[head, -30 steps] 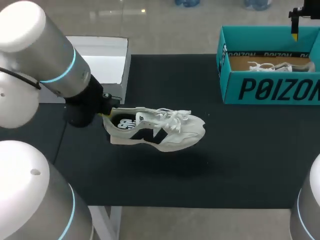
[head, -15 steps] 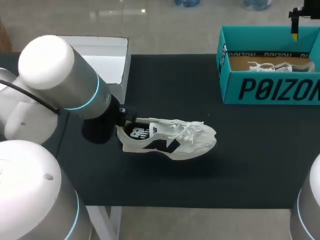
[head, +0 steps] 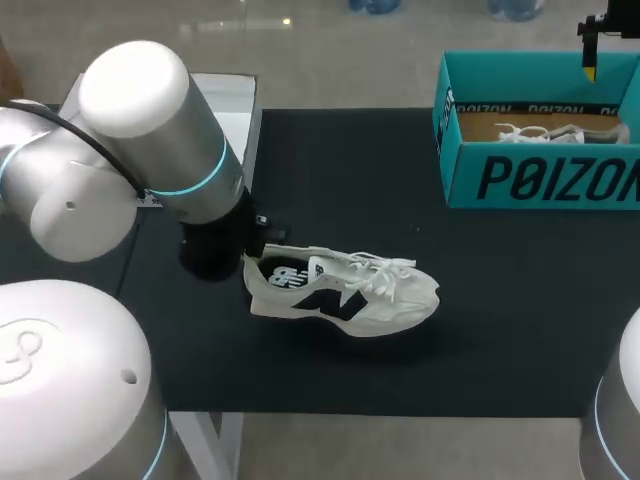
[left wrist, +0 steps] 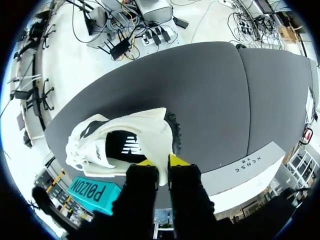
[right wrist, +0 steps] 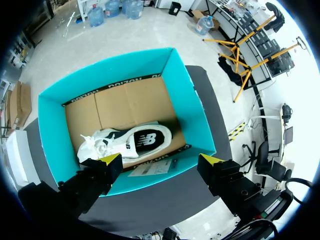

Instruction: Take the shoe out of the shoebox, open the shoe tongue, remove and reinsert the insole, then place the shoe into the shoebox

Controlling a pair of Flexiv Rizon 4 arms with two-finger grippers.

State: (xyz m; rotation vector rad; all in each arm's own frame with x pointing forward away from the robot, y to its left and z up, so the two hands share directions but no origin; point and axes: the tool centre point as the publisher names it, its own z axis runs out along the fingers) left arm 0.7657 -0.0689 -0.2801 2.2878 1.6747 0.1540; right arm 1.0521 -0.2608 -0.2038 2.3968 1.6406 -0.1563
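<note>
While clamped on shoe [head: 345, 295] heel, left tool [left wrist: 162, 161] low | right tool [right wrist: 161, 160] spread over shoebox [right wrist: 200, 125]

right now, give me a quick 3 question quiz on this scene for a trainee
1. True or false: the left gripper is shut on the heel of the white shoe on the table.
2. What lies inside the teal shoebox? A: nothing. B: a second shoe. C: a loose insole only.
3. Fill in: the right gripper hangs over the shoebox with its fingers ___.

Key: 1 true; 2 B; 3 open.
</note>
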